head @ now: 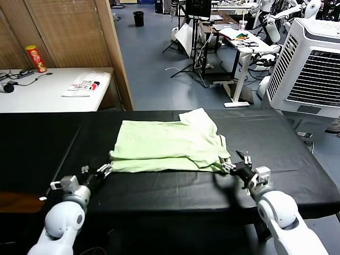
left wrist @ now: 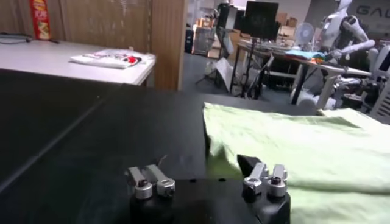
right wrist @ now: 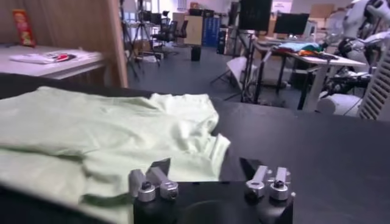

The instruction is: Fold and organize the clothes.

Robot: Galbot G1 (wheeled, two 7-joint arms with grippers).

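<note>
While folded in half, pale green shirt (head: pixel 167 146) lies flat on black table (head: pixel 175 188), centre, sleeve and collar end bunched toward robot's right. Left gripper (head: pixel 103 171) at shirt's near-left corner, jaws apart, nothing held, one finger (left wrist: pixel 266 178) just at fabric edge. Right gripper (head: pixel 235 166) at near-right corner, jaws apart, empty. White side table (head: pixel 48 90) beyond left carries printed packet (head: pixel 82 85), red can (head: pixel 36 58).
</note>
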